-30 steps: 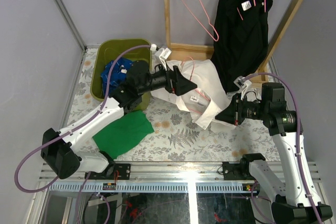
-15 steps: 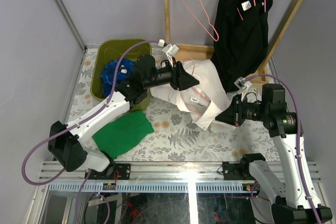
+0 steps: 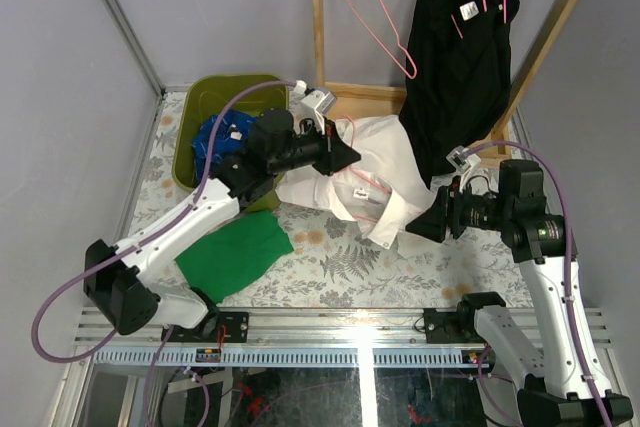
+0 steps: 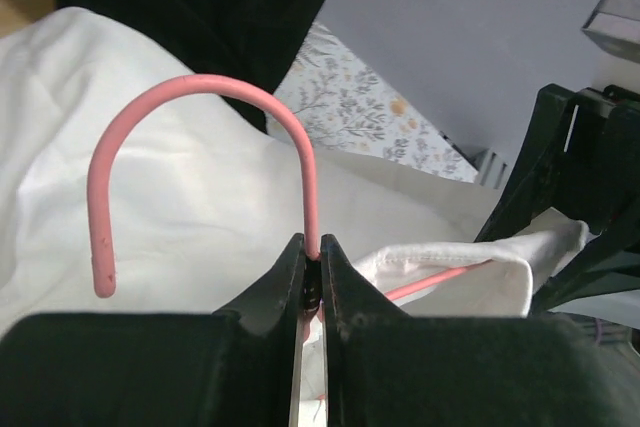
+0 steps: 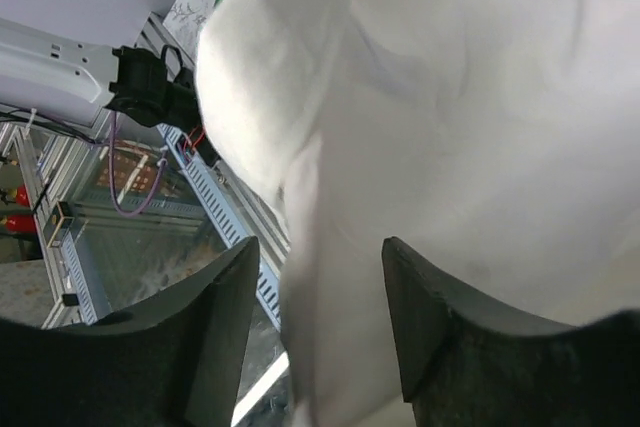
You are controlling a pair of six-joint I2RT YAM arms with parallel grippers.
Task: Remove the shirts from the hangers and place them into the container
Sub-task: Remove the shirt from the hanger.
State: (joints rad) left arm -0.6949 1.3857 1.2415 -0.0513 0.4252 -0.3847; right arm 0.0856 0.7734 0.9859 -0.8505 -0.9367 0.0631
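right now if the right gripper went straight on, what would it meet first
The white shirt: its cloth sits just ahead of the right gripper, between the open fingers, probably touching them.

Pink hanger (image 4: 200, 87), white shirt (image 3: 385, 152), black shirt (image 3: 460, 57), olive-green container (image 3: 215, 85).

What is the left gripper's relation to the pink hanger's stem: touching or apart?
Touching. The left wrist view shows the left gripper shut on the pink hanger just below its hook.

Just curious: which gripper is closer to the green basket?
Left. The left gripper, clamped on a pink hanger, is beside the basket; the right gripper sits farther off, past the white shirt.
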